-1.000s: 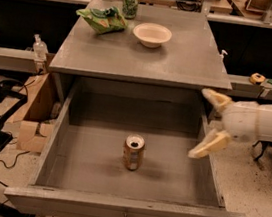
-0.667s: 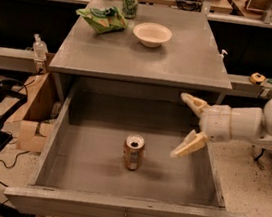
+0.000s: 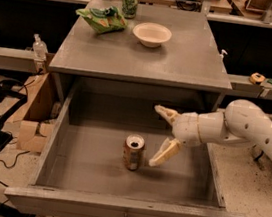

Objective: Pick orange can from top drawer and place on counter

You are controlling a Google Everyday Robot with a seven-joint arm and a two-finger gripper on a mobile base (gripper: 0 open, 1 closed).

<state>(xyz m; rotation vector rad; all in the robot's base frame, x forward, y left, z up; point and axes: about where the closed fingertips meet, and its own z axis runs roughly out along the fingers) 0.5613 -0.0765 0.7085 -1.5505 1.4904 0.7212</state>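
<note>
The orange can [image 3: 133, 152] stands upright on the floor of the open top drawer [image 3: 93, 160], near its middle. My gripper [image 3: 162, 135] reaches in from the right, over the drawer, just right of the can and a little above it. Its two pale fingers [image 3: 165, 152] are spread wide and hold nothing. The lower finger's tip is close beside the can; I cannot tell whether it touches. The grey counter [image 3: 183, 61] lies above and behind the drawer.
On the counter stand a green-and-white can [image 3: 130, 1], a green crumpled bag [image 3: 101, 18] and a white bowl [image 3: 152, 34] at the back. The drawer's front panel [image 3: 126, 211] has a small knob. Cardboard boxes [image 3: 31, 116] and cables lie on the floor at the left.
My gripper has moved left from the drawer's right wall toward the can, staying open. The can has not moved.
</note>
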